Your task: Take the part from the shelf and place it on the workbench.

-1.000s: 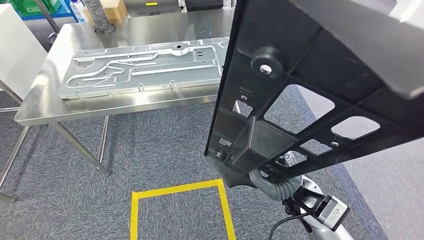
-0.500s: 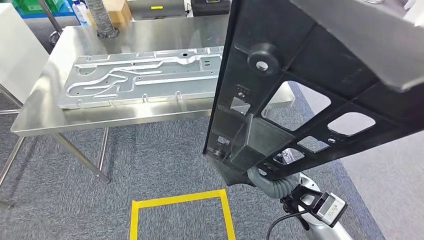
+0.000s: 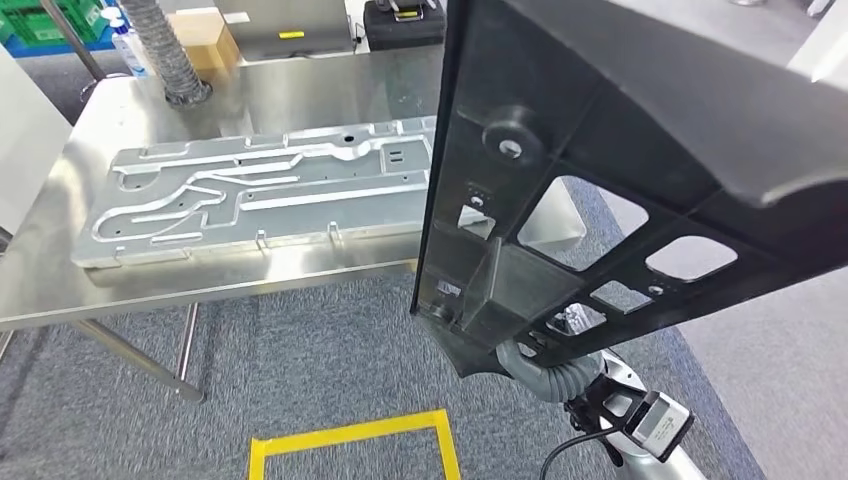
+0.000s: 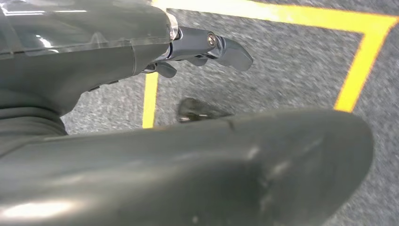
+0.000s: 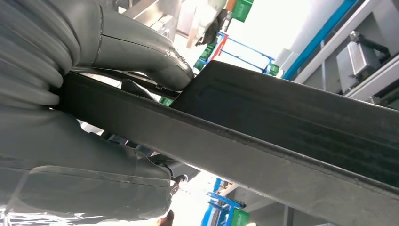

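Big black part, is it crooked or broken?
Crooked, yes: the black part hangs tilted in the air above the carpet, held at its low end by the right hand. It has not reached the table, where a metal plate lies flat. No breaks show.

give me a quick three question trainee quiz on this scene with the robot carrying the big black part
1. True or false: the large black plastic panel with cut-out windows already lies flat on the steel workbench.
2. Which hand grips the panel's edge? A) left hand B) right hand C) neither
3. Fill in: the flat silver stamped metal plate rests on the ____.

Key: 1 false, it is held in the air, tilted. 2 B; the left hand hangs over the grey carpet with yellow tape lines. 3 workbench.
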Available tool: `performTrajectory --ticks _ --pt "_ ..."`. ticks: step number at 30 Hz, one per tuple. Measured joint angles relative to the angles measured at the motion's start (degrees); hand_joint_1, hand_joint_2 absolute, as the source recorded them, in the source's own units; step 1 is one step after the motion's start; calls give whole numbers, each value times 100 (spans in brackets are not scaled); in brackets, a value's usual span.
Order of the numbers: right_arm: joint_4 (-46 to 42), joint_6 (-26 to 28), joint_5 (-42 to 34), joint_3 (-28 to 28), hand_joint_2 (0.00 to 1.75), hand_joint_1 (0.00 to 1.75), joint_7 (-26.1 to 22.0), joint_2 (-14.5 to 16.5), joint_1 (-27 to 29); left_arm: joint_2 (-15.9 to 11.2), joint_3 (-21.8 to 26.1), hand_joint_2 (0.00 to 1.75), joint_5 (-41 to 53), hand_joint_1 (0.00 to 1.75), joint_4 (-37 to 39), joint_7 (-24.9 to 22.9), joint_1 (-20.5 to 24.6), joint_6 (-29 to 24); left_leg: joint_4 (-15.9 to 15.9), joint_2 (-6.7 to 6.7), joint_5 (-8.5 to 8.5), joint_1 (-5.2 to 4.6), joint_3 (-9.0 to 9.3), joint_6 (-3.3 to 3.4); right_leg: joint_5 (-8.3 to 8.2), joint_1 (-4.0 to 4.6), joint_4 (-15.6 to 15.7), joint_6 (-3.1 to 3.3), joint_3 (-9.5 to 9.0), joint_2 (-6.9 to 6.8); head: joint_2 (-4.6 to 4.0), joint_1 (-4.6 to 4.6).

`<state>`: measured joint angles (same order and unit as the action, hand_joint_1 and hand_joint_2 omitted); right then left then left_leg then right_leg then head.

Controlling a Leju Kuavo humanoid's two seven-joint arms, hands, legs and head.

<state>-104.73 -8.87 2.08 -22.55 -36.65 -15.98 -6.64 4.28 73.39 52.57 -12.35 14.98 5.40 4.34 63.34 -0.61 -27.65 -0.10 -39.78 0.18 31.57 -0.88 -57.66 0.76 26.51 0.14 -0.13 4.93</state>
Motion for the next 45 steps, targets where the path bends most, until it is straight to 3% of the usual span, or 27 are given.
performTrajectory --ticks 1,2,3,5,7,8,10,11,12,13,16,17,18,20,22,24,26,28,30,32,36,38,40,41,42,43,45 --pt "-1 12 11 1 175 175 -1 0 20 0 1 0 0 0 0 2 -10 -1 -236 -1 346 -18 21 19 73 6 17 -30 -59 11 0 -1" --pt "-1 24 24 3 175 175 -2 0 38 1 2 0 -6 0 0 6 -17 -1 -388 -3 569 -29 38 37 108 12 21 -68 -107 24 0 -1" --pt "-2 37 42 9 175 175 -3 0 48 4 3 0 -14 0 0 13 -16 -1 -442 -4 619 -38 67 59 113 19 17 -109 -151 38 0 0" --pt "0 103 128 43 175 175 0 1 44 11 3 0 -33 0 0 33 -6 -1 -507 -9 610 -20 192 126 42 13 -152 -163 -125 36 0 0" --pt "19 326 342 123 175 175 35 34 6 16 11 0 -54 0 0 51 8 -3 -542 -13 567 -10 325 182 30 3 -715 -193 190 21 0 -1" --pt "44 509 504 191 175 175 76 61 -31 17 19 0 -70 0 0 59 14 -5 -548 -15 521 -15 378 199 122 1 -1070 -209 427 15 0 -2" --pt "154 968 932 388 175 175 191 112 -178 20 41 0 -106 0 0 68 24 -12 -547 -24 406 -24 493 215 530 1 -1530 -241 869 13 0 -2" --pt "240 1208 1187 503 175 175 259 128 -297 23 53 0 -116 0 0 69 24 -14 -544 -30 345 -29 561 217 690 3 -1557 -243 1008 13 0 -2" --pt "345 1455 1482 627 175 175 338 137 -451 28 66 0 -123 0 0 70 23 -14 -539 -35 282 -33 639 218 705 7 -1437 -230 1082 13 0 -2" --pt "456 1705 1818 742 175 175 428 143 -634 36 75 0 -127 0 0 76 23 -11 -534 -37 218 -38 723 216 523 13 -1176 -204 1090 13 0 -2" --pt "863 2402 3094 1003 175 175 833 155 -1351 75 91 0 -110 0 2 117 32 18 -523 -38 62 -55 869 183 -565 70 -259 -97 1024 20 0 -2" --pt "1005 2551 3545 1040 175 175 1017 160 -1611 84 93 0 -102 0 2 134 42 30 -523 -38 45 -59 875 160 -775 89 -122 -70 1032 27 0 -2" --pt "1141 2649 3945 1054 175 175 1206 162 -1867 89 95 0 -95 0 2 151 55 40 -520 -37 45 -63 881 127 -828 100 -82 -52 1039 35 0 -2" --pt "1402 2746 4684 1037 175 175 1579 163 -2333 90 95 0 -83 0 2 183 68 66 -486 -37 26 -62 879 63 -846 81 -21 -7 986 31 0 -3" --pt "1723 2719 5292 952 175 175 1851 162 -2792 92 94 0 -52 0 2 199 81 104 -157 -27 -148 -46 722 -2 -824 57 18 42 902 4 0 -2" --pt "2154 2553 5807 739 175 175 2027 159 -3283 96 91 0 -10 0 2 202 98 140 561 -15 -441 -5 302 -69 -791 57 27 77 864 -14 0 -2" --pt "2686 2330 6184 382 175 175 2127 157 -3737 98 81 0 22 0 2 200 115 160 1069 -12 -539 32 -91 -120 -754 61 25 82 834 -15 0 -2" --pt "3248 2193 6397 -70 175 175 2171 156 -4057 98 63 0 53 0 2 190 151 166 784 -8 -209 52 -108 -129 -704 60 22 65 769 -30 0 -2" --pt "3820 2132 6459 -518 175 175 2158 155 -4291 103 39 0 74 0 2 166 213 157 -19 2 288 58 143 -122 -640 61 7 28 689 -78 0 -3" --pt "4453 2070 6365 -933 175 175 2075 155 -4514 114 12 0 78 0 2 134 286 136 -496 1 492 29 284 -58 -593 70 -8 -31 666 -135 0 -3" --pt "5518 2103 5989 -1473 175 175 1863 181 -4665 150 -17 0 74 0 2 115 350 110 -576 -133 563 20 321 108 -461 64 -98 -147 680 -239 0 -3" --pt "5884 2169 5832 -1580 175 175 1803 237 -4692 168 -23 0 71 0 2 133 371 109 -599 -204 571 37 355 157 -185 36 -612 -166 922 -170 0 -3" --pt "6166 2231 5711 -1642 175 175 1781 294 -4705 168 -24 0 66 0 2 148 386 108 -593 -259 550 27 368 187 107 23 -1440 -179 1349 -95 0 -4" --pt "6286 2254 5653 -1668 175 175 1772 315 -4704 168 -24 0 64 0 2 154 387 108 -586 -287 535 23 377 195 145 17 -1715 -183 1514 -83 0 -4" --pt "6388 2273 5596 -1692 175 175 1762 328 -4703 169 -24 0 67 0 2 160 386 108 -574 -317 516 20 391 199 66 14 -1769 -179 1580 -81 0 -4" --pt "6484 2299 5530 -1711 175 175 1750 336 -4703 172 -26 0 71 0 2 167 385 107 -559 -346 493 18 411 197 -129 14 -1566 -165 1522 -82 0 -4" --pt "6656 2398 5394 -1729 175 175 1722 351 -4714 187 -32 0 87 0 3 181 386 102 -528 -395 437 11 452 181 -597 32 -779 -104 1186 -112 0 -4"
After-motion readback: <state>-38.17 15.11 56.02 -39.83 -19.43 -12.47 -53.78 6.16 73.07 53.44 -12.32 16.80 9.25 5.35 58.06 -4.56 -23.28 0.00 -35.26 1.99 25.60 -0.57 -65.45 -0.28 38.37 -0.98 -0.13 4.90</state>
